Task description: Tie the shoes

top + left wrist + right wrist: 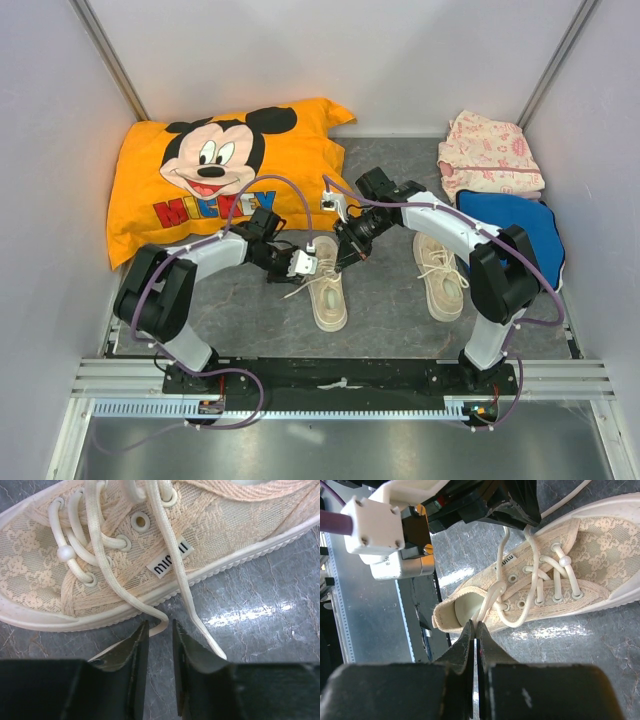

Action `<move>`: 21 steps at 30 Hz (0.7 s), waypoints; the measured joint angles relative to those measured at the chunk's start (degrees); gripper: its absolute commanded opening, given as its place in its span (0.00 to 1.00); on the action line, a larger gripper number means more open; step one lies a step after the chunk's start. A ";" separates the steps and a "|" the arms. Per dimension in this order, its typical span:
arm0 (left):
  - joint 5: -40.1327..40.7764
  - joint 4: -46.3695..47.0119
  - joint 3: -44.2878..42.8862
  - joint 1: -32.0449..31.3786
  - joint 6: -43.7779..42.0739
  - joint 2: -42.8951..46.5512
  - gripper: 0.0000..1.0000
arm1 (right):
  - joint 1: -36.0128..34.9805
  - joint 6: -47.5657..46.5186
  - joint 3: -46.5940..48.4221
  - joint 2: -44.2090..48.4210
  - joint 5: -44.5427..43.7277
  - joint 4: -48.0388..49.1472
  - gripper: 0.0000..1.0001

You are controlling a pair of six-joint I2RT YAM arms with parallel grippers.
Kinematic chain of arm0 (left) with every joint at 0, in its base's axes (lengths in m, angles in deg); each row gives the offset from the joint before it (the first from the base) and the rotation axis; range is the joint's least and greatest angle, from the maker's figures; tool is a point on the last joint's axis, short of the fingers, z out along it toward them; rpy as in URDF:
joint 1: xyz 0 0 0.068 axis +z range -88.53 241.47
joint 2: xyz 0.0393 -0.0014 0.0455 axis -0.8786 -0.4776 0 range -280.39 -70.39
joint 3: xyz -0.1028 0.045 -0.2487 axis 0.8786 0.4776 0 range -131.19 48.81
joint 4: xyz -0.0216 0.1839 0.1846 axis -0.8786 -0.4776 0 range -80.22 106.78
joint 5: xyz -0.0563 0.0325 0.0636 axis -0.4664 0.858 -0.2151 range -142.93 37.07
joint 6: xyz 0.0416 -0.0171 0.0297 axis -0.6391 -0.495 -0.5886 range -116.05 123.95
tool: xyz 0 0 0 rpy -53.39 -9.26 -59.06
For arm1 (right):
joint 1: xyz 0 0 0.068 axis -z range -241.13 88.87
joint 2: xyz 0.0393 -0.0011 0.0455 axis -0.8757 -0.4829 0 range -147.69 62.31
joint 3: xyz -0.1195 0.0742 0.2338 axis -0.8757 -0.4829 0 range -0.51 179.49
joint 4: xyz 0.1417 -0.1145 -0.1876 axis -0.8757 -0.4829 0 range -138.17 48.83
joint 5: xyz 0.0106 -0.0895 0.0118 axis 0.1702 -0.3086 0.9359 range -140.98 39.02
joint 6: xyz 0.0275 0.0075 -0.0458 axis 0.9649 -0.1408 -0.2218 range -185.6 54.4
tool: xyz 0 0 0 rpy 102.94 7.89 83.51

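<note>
Two cream-beige shoes lie on the grey mat, toes toward the back: the left shoe point(328, 292) and the right shoe point(441, 275). Both grippers meet over the left shoe's laced middle. My left gripper point(318, 262) point(160, 626) hangs beside the left shoe point(40, 575) with its jaws a narrow gap apart. A bend of white lace point(170, 545) lies at their tips, unclamped. My right gripper point(343, 258) point(476, 625) is shut on a doubled strand of lace point(492, 597) at the ankle opening of that shoe point(600, 555). The right shoe's laces lie loose.
An orange Mickey pillow point(215, 170) fills the back left. Folded pink cloth point(490, 155) and a blue cloth point(525, 225) lie at the back right, close to the right arm. Grey walls enclose the sides. A metal rail point(340, 385) runs along the near edge.
</note>
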 measured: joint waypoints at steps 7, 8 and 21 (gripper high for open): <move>0.02 -0.42 -0.76 -0.59 -0.59 -1.07 0.08 | 0.04 0.24 0.00 -0.11 -0.13 0.00 0.00; 0.02 -0.42 -0.81 -0.63 -0.68 -1.16 0.03 | 0.04 0.22 0.00 -0.11 -0.15 0.00 0.00; -1.75 -3.93 -0.55 1.33 1.01 12.50 0.02 | 0.72 2.91 0.00 -0.09 -4.26 3.80 0.00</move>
